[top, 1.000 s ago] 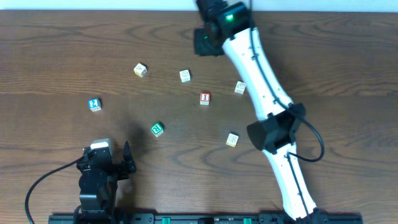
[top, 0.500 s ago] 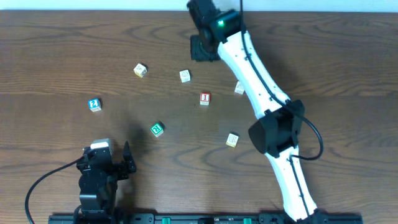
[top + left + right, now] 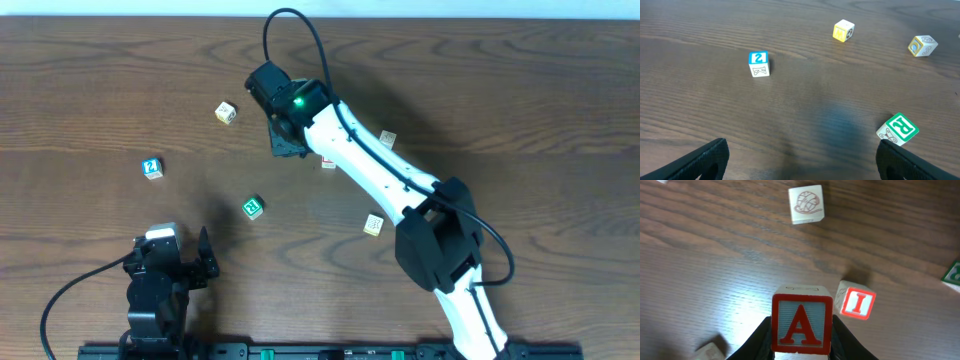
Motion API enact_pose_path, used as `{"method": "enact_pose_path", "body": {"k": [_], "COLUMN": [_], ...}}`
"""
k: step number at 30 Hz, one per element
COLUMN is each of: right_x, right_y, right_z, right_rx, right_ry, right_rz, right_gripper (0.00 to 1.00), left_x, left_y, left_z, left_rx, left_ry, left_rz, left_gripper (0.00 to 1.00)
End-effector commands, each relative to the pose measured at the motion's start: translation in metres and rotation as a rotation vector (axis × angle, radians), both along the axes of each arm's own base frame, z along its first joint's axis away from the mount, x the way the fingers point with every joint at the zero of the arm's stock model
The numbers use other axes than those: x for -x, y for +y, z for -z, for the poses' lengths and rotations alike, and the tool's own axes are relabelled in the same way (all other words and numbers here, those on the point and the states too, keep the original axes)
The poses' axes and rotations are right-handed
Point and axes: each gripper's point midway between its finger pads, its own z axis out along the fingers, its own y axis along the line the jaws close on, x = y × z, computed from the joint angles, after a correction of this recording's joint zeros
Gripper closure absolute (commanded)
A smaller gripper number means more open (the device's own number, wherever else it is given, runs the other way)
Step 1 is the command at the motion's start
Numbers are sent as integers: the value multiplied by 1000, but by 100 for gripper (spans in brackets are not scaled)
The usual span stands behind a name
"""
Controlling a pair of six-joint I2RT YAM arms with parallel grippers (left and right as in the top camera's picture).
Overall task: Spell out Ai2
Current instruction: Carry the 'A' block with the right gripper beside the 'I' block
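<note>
Right jaws: the right gripper [image 3: 801,342] was clamped on the A block [image 3: 802,325].
Left jaws: the left gripper [image 3: 805,160] stood apart, holding nothing.
I block [image 3: 856,304]: lay on the table [image 3: 715,270], just beside the A block.
2 block [image 3: 758,64]: lay well apart, nearer the left gripper.

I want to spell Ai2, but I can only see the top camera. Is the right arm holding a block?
Observer: Yes. On the right wrist camera, the right gripper is shut on the A block, red letter facing the camera.
Operator: Where's the I?
Observer: The I block sits on the table close beside the A, to its right in that view.
Operator: Is the left hand busy?
Observer: No. The left wrist camera shows the left gripper open, with nothing between its fingers.
</note>
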Motion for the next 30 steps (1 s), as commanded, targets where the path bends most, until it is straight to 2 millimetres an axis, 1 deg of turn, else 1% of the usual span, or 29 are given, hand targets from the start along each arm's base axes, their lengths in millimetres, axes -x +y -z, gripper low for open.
{"method": "enact_pose_path", "body": {"k": [1, 3, 9, 12, 16, 21, 30], "right_x": [-3, 1, 12, 13, 15, 13, 11], "right_y": [-7, -7, -7, -5, 5, 7, -4], "right_z": [-7, -2, 21, 25, 34, 45, 49], "right_rx": [7, 4, -16, -29, -83, -114, -69], "right_ry": [-35, -18, 49, 55, 76, 80, 59], "right_rz": [74, 93, 93, 98, 87, 110, 147], "right_gripper": [99, 99, 99, 99, 99, 99, 99], "left_x": [0, 0, 0, 0, 0, 0, 0], "left_y": [1, 1, 1, 1, 1, 1, 1], "left_z": [6, 6, 6, 6, 6, 6, 6], "left_rx": [-18, -18, -18, -18, -18, -18, -18], "left_ry": [11, 11, 11, 11, 11, 11, 11], "left_rz": [1, 1, 1, 1, 1, 1, 1], "left_gripper": [5, 5, 4, 5, 5, 5, 5]}}
